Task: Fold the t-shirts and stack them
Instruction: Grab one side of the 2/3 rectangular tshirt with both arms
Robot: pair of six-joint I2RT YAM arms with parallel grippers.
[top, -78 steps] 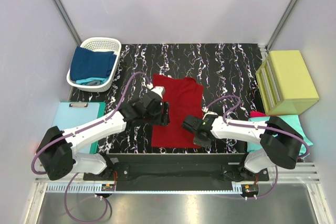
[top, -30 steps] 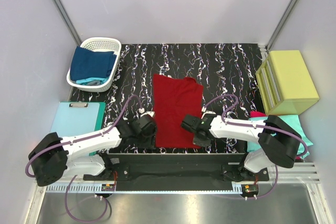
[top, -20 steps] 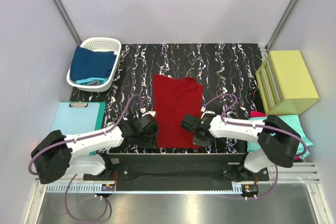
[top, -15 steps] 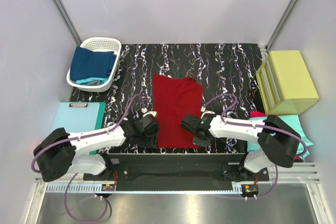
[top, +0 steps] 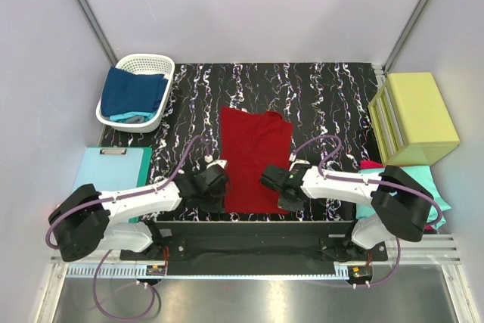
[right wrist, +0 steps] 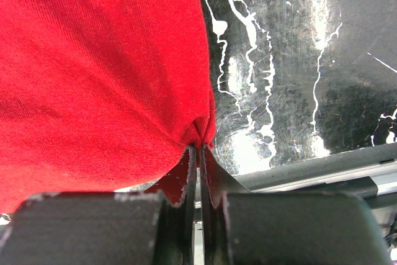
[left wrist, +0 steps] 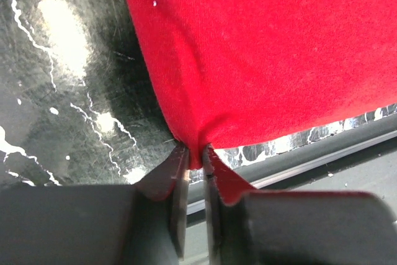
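The dark red t-shirt (top: 257,158) lies flat on the black, white-veined worktop (top: 325,96). It is folded into a tall oblong whose long axis runs from the near edge straight away toward the back wall. I cannot tell which end holds the collar. Its near short edge lies just beside the worktop's near rim.

At the near left corner of that edge the left claw (left wrist: 194,151) is clamped on a small pucker of the red cloth. Its two fingers (left wrist: 162,181) are pressed almost together, with the fabric drawn up between them. At the near right corner the right claw (right wrist: 199,149) pinches a gathered fold of the cloth the same way. Both arms lie low, reaching in from either side.

To the right, partly under the right arm, a teal t-shirt (top: 437,191) and a sliver of a magenta t-shirt (top: 369,164) lie by the worktop's edge. To the left lies a pale-blue clipboard (top: 113,175). Farther back on the right stands a yellow-green box (top: 420,115). At the far left a white basket (top: 144,59) holds a navy blue t-shirt (top: 132,90), with teal cloth (top: 130,117) showing under it.
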